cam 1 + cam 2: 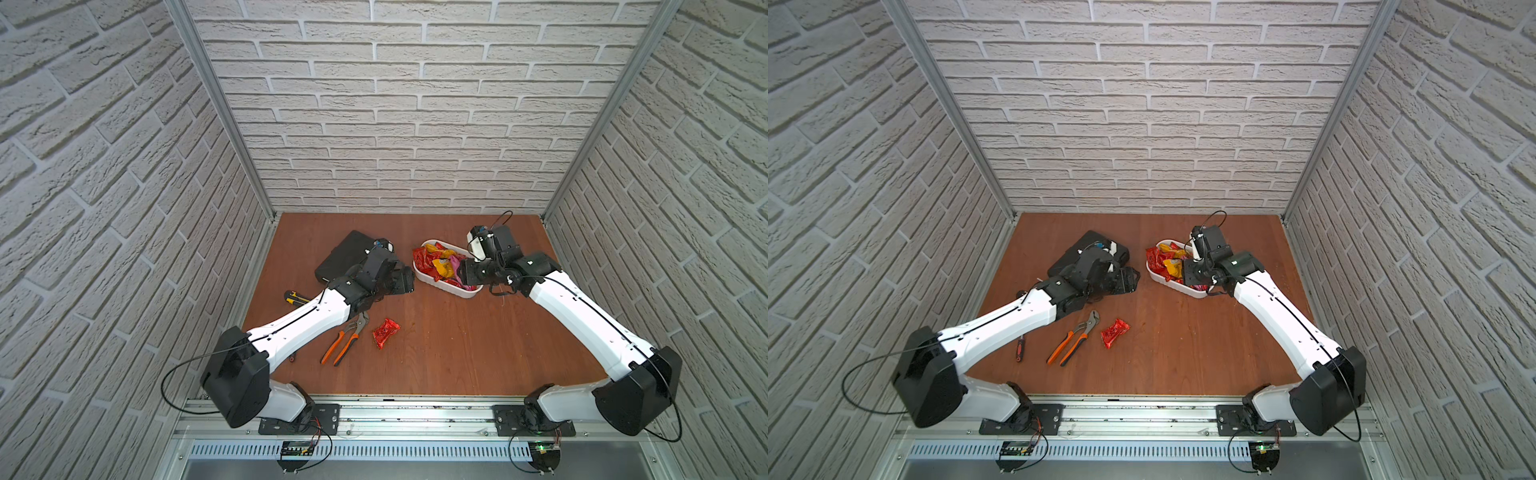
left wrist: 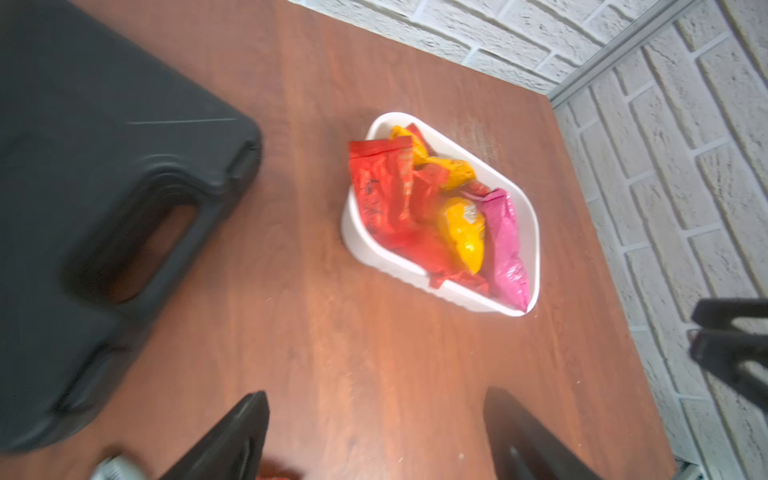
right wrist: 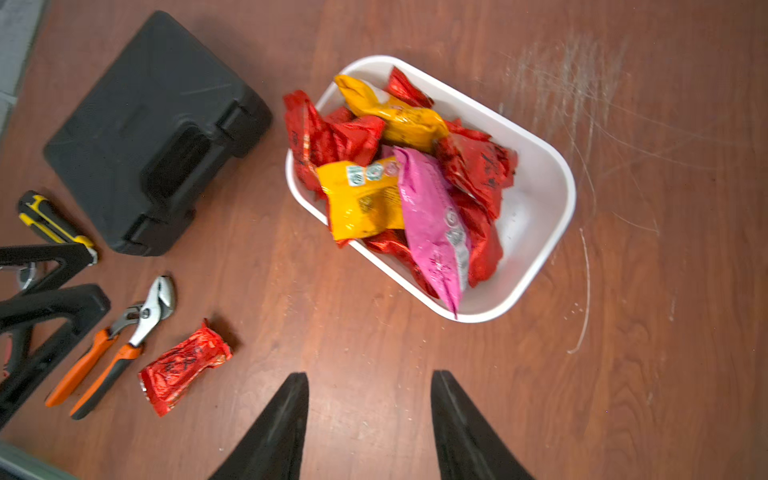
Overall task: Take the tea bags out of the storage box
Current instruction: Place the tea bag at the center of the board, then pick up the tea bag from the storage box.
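While the left gripper (image 2: 374, 395) and right gripper (image 3: 369, 374) gape, crinkly foil tea bags (image 3: 428, 208) fill the smooth storage box (image 3: 548, 208)

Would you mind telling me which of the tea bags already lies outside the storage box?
The lone red tea bag on the table beside the orange-handled pliers; the other tea bags are all heaped in the white storage box.

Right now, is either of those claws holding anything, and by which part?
Nothing is held. The left gripper and the right gripper both stand open and empty; most tea bags lie in the storage box.
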You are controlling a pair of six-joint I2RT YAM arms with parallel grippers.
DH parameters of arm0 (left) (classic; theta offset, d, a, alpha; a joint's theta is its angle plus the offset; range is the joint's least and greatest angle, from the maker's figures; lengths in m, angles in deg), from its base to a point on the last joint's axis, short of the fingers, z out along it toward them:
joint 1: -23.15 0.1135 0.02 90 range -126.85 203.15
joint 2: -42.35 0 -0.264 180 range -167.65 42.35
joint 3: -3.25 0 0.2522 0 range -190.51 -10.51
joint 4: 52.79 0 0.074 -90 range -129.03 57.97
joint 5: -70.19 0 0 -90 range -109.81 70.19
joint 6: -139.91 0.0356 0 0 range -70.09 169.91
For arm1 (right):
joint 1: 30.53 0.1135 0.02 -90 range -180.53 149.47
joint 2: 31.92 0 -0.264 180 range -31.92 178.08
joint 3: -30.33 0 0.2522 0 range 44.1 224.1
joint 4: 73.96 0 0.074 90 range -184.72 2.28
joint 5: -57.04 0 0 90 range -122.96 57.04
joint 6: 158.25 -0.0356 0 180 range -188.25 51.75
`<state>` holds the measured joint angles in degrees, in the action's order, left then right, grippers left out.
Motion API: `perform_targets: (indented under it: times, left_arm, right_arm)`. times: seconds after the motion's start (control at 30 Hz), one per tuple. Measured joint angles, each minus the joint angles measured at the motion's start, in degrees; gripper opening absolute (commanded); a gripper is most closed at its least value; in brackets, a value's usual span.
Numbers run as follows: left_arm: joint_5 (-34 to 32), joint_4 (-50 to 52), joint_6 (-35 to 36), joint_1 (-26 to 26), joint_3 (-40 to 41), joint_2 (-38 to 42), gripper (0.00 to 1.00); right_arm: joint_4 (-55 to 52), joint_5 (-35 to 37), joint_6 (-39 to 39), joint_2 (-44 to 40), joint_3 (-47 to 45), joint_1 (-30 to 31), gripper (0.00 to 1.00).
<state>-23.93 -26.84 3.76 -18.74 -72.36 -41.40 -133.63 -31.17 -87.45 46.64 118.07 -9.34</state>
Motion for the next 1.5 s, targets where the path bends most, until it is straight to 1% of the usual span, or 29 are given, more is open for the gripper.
perform_targets:
  times: [0.13,0.3,0.53,0.9,1.13,1.33,1.5]
  left_arm:
    - [2.4,-1.9,-3.0,-0.2,-5.1,-8.3,0.83]
    - [5.4,-3.9,-7.1,-0.2,-11.9,-16.8,0.82]
    - [9.2,-6.0,-11.2,-0.2,-18.6,-24.6,0.69]
    - [11.7,-7.8,-15.4,0.1,-20.4,-29.0,0.50]
    - [12.7,-9.6,-15.6,0.2,-21.6,-29.9,0.36]
    - [13.5,-10.5,-15.7,0.3,-21.7,-30.2,0.20]
    - [13.7,-10.9,-15.6,0.4,-21.8,-30.4,0.11]
  right_arm:
    - [-0.2,-2.1,1.8,-1.3,-3.6,-5.1,0.53]
    - [0.0,-3.5,1.8,-4.2,-7.0,-6.7,0.54]
    - [1.1,-5.0,0.3,-7.8,-11.2,-6.9,0.54]
    - [1.8,-6.3,-1.4,-9.9,-13.3,-7.4,0.54]
    - [1.9,-6.9,-1.4,-10.1,-13.6,-8.1,0.53]
    - [2.0,-7.3,-1.4,-10.3,-13.6,-8.3,0.53]
    - [2.0,-8.1,-1.4,-10.8,-13.6,-8.6,0.52]
